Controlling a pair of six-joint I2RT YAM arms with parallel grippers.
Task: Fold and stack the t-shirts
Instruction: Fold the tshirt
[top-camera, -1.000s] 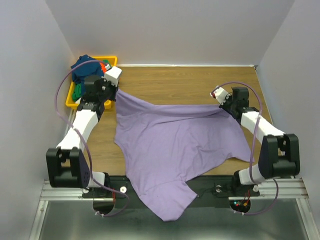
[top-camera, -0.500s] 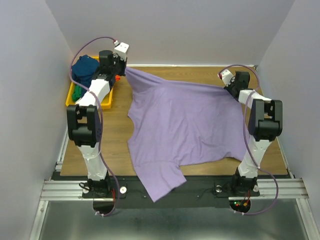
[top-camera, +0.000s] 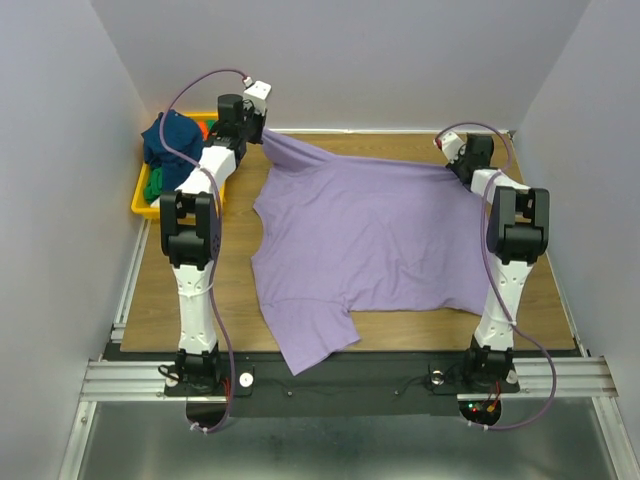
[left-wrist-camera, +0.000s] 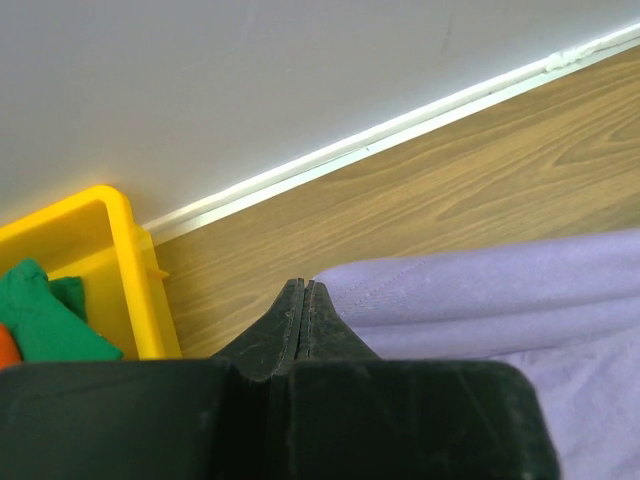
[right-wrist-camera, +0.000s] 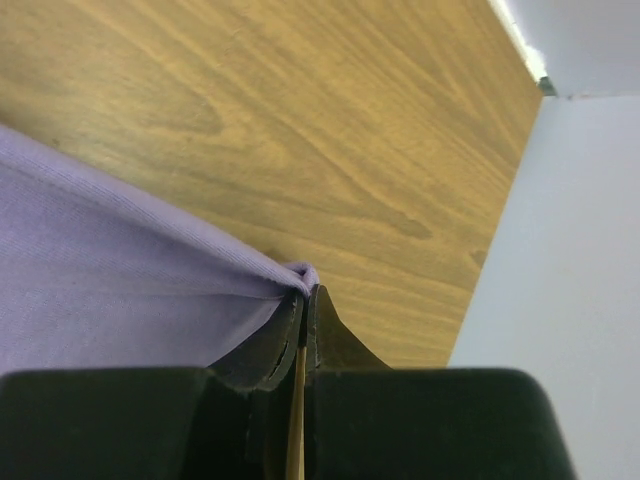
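Both arms now reach farther back than a second ago. The left pincer (top-camera: 264, 134) and right pincer (top-camera: 449, 166) stay clenched on the lavender t-shirt (top-camera: 370, 235), which is spread flatter across the surface (top-camera: 230, 290), one sleeve overhanging its near edge.

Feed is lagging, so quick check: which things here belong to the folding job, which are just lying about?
Job: lavender t-shirt, pinched by left tool and right tool; navy t-shirt, green t-shirt, orange-red t-shirt.
Lying about: yellow bin, wooden table.
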